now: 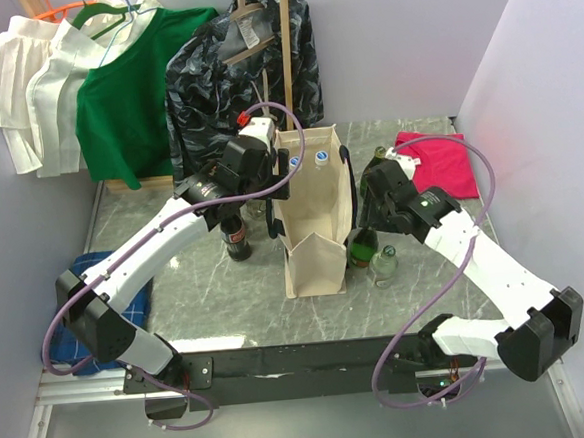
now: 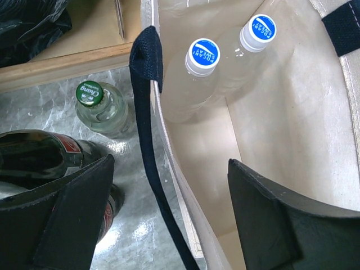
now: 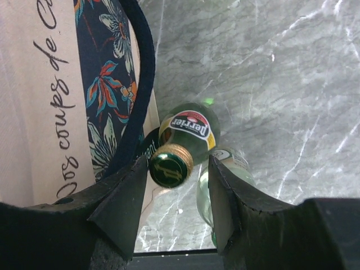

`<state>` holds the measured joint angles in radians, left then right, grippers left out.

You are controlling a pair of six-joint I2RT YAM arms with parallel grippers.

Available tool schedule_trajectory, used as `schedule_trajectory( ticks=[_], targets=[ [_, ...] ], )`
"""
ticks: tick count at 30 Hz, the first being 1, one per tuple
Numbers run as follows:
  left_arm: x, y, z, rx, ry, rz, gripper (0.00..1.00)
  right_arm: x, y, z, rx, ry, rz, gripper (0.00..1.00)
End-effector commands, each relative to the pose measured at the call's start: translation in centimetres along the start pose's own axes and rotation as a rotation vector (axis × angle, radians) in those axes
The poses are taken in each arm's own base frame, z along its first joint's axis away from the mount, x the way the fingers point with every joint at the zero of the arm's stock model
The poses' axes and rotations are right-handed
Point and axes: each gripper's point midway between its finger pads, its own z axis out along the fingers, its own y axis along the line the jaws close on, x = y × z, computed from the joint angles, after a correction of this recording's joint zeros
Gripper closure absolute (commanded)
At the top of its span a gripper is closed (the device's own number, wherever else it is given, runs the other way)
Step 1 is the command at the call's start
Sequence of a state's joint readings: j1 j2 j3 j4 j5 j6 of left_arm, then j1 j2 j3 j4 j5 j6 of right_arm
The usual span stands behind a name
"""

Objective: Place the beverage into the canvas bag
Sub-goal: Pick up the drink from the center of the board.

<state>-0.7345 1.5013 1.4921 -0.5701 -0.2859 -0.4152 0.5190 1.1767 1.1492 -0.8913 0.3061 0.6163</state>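
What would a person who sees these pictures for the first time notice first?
The tall cream canvas bag stands in the centre, with two white-capped bottles inside. The left end effector straddles its rim, open; the right end effector hangs open around the cap of a green Perrier bottle beside the bag.

Top cam: fixed, high at near edge of table (image 1: 218,304), looks down & fwd. Widest view, whole table to back wall, canvas bag (image 1: 315,192) mid-frame.
Left wrist cam: close, looks down past left hand (image 2: 169,166) into bag's open mouth, strip of table at left.
Right wrist cam: v. close, looks down past right hand (image 3: 177,163) along bag's printed outer side to table.
Shared: all 3 see bag & table; top + left wrist both see blue-capped bottles (image 2: 202,56) inside bag.
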Motion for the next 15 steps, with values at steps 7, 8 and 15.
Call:
schedule_trajectory(
  ticks=[7, 8, 15],
  targets=[
    [-0.6, 0.1, -0.9, -0.002, -0.026, -0.034, 0.13, -0.1, 0.3, 1.3, 0.006, -0.003, -0.005, 0.54],
    [-0.6, 0.1, -0.9, -0.002, -0.026, -0.034, 0.13, 0.0, 0.2, 1.4, 0.011, 0.001, -0.005, 0.55],
    [-0.4, 0.1, -0.8, -0.002, -0.02, -0.04, 0.14, 0.7, 0.0, 1.9, 0.022, 0.022, -0.014, 0.63]
  ],
)
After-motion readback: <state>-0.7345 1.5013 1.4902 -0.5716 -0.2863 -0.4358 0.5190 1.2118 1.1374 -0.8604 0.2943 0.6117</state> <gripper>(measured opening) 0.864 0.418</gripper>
